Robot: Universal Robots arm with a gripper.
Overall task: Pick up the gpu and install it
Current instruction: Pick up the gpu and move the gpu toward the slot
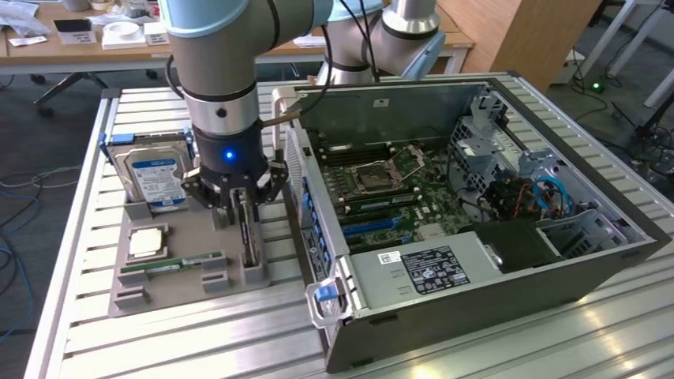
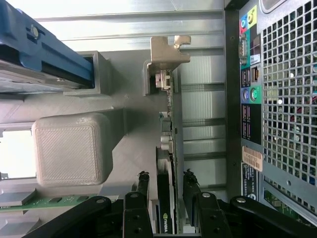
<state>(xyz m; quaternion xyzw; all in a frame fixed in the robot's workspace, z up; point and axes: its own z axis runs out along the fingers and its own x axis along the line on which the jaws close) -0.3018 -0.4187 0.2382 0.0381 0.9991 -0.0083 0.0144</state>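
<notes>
The gpu (image 1: 249, 241) stands on edge in a slot of the grey holder tray (image 1: 158, 296), beside the open computer case (image 1: 474, 237). My gripper (image 1: 245, 207) has come straight down over the card's upper edge. In the wrist view the gpu (image 2: 168, 124) runs as a thin dark board with a silver end bracket (image 2: 168, 49). The gripper (image 2: 167, 181) straddles it with one black finger (image 2: 143, 186) on each side. Narrow gaps show between the fingers and the card, so the gripper is open around it.
On the tray are a hard drive (image 1: 153, 178) with a blue-white label, a processor (image 1: 145, 241) and a green memory stick (image 1: 174, 264). The case's motherboard (image 1: 390, 193) lies exposed with blue slots (image 1: 368, 227). The case's rear wall (image 2: 277, 124) stands close beside the card.
</notes>
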